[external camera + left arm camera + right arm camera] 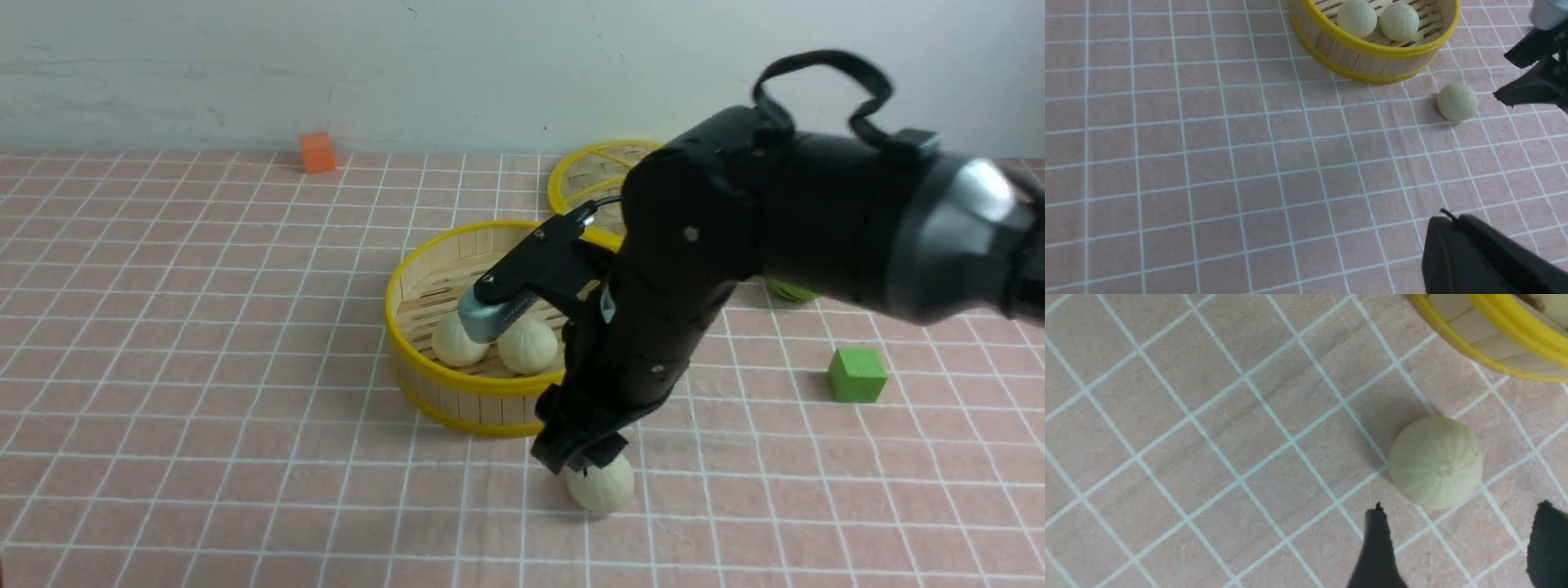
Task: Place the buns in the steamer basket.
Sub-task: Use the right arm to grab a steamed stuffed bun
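The steamer basket (457, 402), a round bamboo tub with yellow rims, stands mid-table with two cream buns inside, one (457, 341) beside the other (529, 346). A third bun (602, 483) lies on the pink checked cloth just in front of the basket. My right gripper (583, 456) hangs directly over it, open. In the right wrist view the bun (1436, 462) sits just past the spread fingertips (1376, 522), untouched. In the left wrist view my left gripper (1447, 218) is shut on nothing, well short of the loose bun (1457, 102) and the basket (1372, 51).
A flat woven lid (588, 175) lies behind the basket, partly hidden by my right arm. A green ball (788, 290) peeks out under that arm. A green cube (856, 375) sits at right and an orange cube (317, 152) at the far left by the wall.
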